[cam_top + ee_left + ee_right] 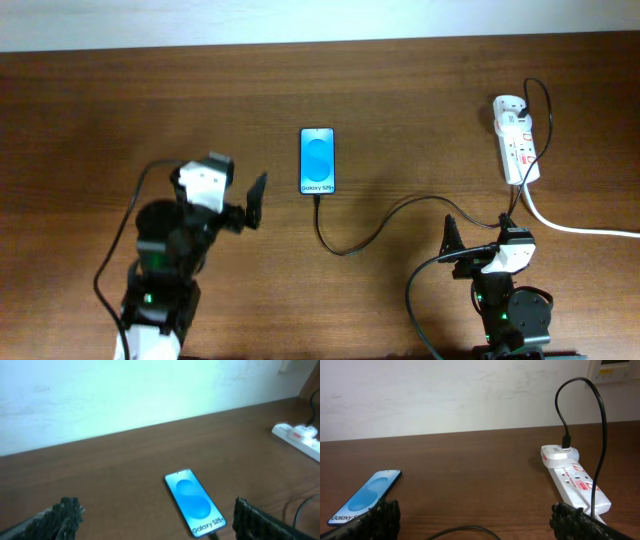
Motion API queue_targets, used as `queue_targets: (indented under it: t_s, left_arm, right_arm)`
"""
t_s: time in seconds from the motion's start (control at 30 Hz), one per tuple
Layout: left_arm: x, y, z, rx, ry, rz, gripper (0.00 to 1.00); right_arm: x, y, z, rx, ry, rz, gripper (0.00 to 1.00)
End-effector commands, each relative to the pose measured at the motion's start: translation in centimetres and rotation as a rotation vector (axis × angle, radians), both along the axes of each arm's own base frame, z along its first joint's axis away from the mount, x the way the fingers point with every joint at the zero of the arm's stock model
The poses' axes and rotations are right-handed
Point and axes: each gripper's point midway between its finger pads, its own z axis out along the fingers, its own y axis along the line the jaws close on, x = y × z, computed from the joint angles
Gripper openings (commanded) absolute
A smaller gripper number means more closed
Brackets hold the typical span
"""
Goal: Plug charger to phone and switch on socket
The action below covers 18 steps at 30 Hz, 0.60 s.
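The phone [317,160] lies flat at mid table, blue screen up; it also shows in the left wrist view [195,502] and the right wrist view [365,496]. The charger cable [400,207] runs from the phone's near end in a curve to the socket [516,145] at the right, where it loops into a white adapter [560,452]. Its tip meets the phone's bottom edge [215,536]. My left gripper [240,188] is open and empty, left of the phone. My right gripper [482,238] is open and empty, in front of the socket [577,482], over the cable [465,532].
The socket's thick white cord [580,228] runs off the right edge of the table. A white wall [470,395] stands behind the table's far edge. The socket also shows far right in the left wrist view [300,437].
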Motion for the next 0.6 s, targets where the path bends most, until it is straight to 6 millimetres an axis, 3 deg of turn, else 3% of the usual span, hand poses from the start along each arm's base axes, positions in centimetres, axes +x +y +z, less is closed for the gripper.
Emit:
queue_targets:
  t_s: [0.0,0.23,0.4,0.57]
  left_arm:
    - [-2.4,0.8,-1.2,0.046,-0.093,0.012,1.0]
    - [-6.0,1.4,-1.6,0.108,-0.256,0.011,0.99]
    - [-7.1,2.3,-1.7,0.107,-0.288,0.041,0.99]
    - [-7.1,2.7,-0.4,0.114,-0.345,0.071,0.99]
  right_arm:
    - [0.0,0.0,-0.2,0.005,0.004,-0.005,0.98]
    - [0.0,0.0,-0.2,0.005,0.004,-0.005,0.98]
    - [0.0,0.0,-0.2,0.005,0.004,-0.005,0.98]
    - [0.0,0.0,-0.2,0.005,0.004,-0.005,0.98]
